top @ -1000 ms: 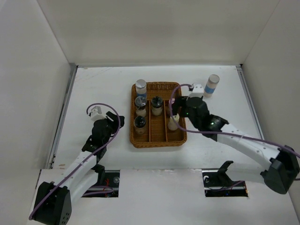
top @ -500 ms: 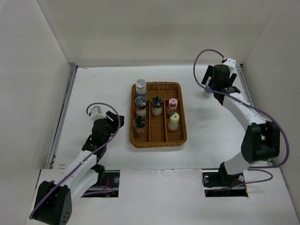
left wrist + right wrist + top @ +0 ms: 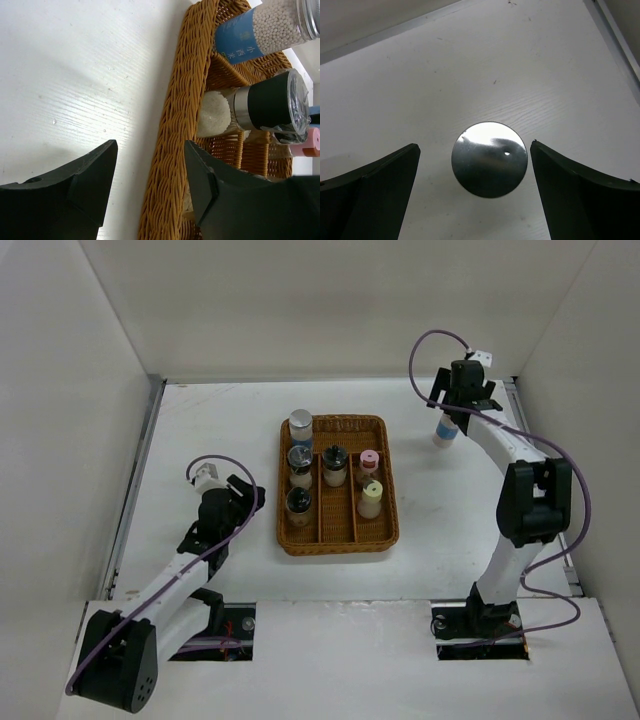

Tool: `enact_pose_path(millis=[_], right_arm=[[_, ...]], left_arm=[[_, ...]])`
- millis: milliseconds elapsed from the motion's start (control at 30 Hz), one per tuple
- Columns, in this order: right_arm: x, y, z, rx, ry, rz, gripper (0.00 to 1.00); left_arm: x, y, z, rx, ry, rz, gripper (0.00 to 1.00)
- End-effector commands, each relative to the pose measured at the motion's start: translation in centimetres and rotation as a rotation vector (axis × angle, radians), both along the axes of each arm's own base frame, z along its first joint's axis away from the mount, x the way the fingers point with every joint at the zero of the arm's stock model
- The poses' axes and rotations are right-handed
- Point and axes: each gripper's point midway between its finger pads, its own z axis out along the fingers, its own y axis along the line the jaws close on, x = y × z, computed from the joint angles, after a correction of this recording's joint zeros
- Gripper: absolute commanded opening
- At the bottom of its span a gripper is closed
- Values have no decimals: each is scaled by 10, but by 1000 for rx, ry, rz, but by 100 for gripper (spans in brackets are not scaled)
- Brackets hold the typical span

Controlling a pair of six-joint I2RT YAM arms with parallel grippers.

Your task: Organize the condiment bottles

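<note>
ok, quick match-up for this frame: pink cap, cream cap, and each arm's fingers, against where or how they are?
1 pink-capped bottle
2 cream-capped bottle
3 right fingers
4 left fingers

A open, empty, by the wicker tray's left rim
B tray's right lane, the farther of two from the arms
C tray's right lane, the nearer of two
D open, flanking a silver-topped bottle on the table, not touching it

Pairs: 1-B, 2-C, 3-D, 4-A

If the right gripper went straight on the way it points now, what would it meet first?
Most likely the silver lid of the blue-labelled bottle that stands alone outside the tray. The lid sits centred between the open fingers of the right gripper. The gap down to it is hard to judge.
</note>
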Motion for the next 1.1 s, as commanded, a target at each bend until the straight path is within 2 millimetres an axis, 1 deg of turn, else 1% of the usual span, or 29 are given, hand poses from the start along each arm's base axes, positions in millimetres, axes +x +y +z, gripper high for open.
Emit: enact_pose_path(millis=[0,200,233,300,400,467,500,567,667,800,833,867,933,967,1067], right_arm=[[11,-1,5,6,-2,11,98],[12,-5,-11,4,40,0,89],[11,-6,-11,3,43,-3,86],[10,-8,-9,2,35,-10,72],[6,-7,14,5,-29,-21,57],[4,-8,38,-6,-97,-26,52],[2,-3,53,-15,-130,-15,51],[-3,10,78,-29,-181,13,50],[-11,39,112,-36,-245,79,50],[-19,91,141,-33,-298,204,50],[-20,101,144,-32,-305,226,50],[-20,116,149,-29,-315,257,50],[-19,140,153,-18,-326,305,50],[-17,148,152,-13,-326,320,50],[-12,181,149,0,-323,384,50]], left_arm=[[14,-4,28,-27,-70,-4,54],[15,-2,25,-26,-62,1,54],[15,-3,25,-26,-62,1,54],[15,-3,26,-26,-64,1,54],[15,-3,27,-29,-68,2,54],[15,-3,27,-31,-69,2,54],[14,-2,27,-32,-71,3,54],[14,-2,27,-33,-74,3,54],[13,-2,28,-34,-78,3,54],[14,-5,31,-36,-81,-5,54],[14,-5,31,-36,-79,-6,54],[14,-6,31,-36,-81,-9,54],[14,-7,34,-40,-88,-12,54],[14,-7,36,-41,-92,-11,54],[13,-2,42,-41,-108,4,54]])
